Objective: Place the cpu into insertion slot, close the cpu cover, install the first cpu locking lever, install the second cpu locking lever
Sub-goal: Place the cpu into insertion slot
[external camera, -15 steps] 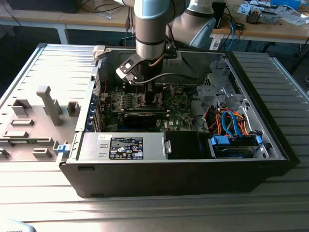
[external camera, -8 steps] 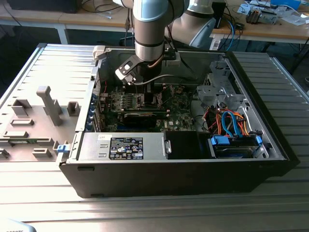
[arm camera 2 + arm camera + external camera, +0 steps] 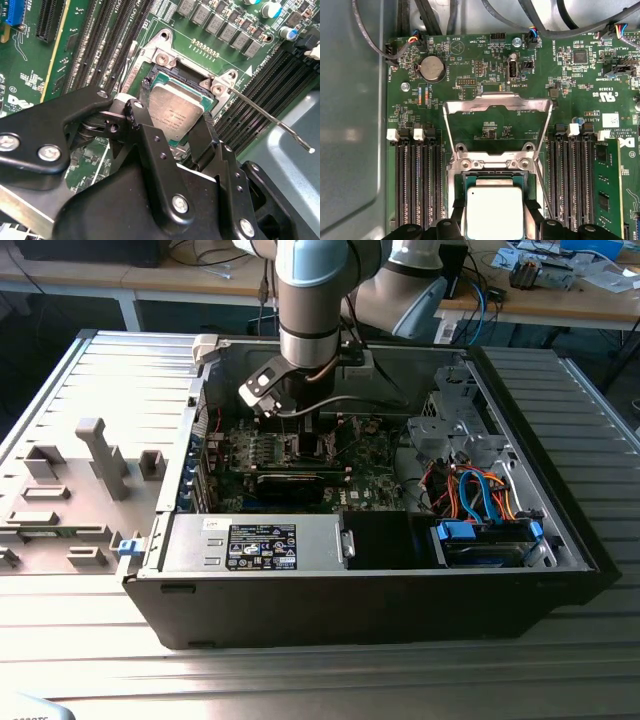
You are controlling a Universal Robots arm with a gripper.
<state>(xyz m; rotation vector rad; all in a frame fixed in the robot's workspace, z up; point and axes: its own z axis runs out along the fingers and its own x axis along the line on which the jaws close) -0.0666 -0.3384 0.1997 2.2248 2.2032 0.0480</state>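
**A:** Two fingers (image 3: pixel 145 95) of the hand (image 3: pixel 176 106) are pinching the cpu (image 3: pixel 176 120) by opposite edges, as I'm reading it. Are you seeing the same?

**B:** I am. In both wrist views the black tips are pressing against the chip's sides, with its silvery-grey top facing up between them. The cpu is sitting squarely over the insertion slot (image 3: pixel 184 74). I cannot tell whether it is fully down in the recess or hovering just above it.

**A:** So the placing step is the one going on. What is mattering most right now?

**B:** I'm judging that keeping the chip flat is the main thing. A tilted corner could be catching the socket contacts. The chip's edges are looking parallel to the silvery frame, which is encouraging. Any downward travel should be going gently and straight, without sideways dragging.

**A:** And the parts around it, are they staying out of the way?

**B:** The cpu cover (image 3: pixel 497 104) is standing swung open on the far side of the socket, in the first wrist view, leaving the recess free. One thin locking lever (image 3: pixel 270 119) is sticking out past the socket's corner, over the memory slots (image 3: pixel 270 75), and it is lying apart from the fingers. I'd be watching that the hand's bulky body isn't brushing it.

**A:** And further out?

**B:** In the exterior view the arm is reaching down into the open computer case (image 3: pixel 330 600), near its far wall, and the case is resting on the ribbed counter (image 3: pixel 590 390).
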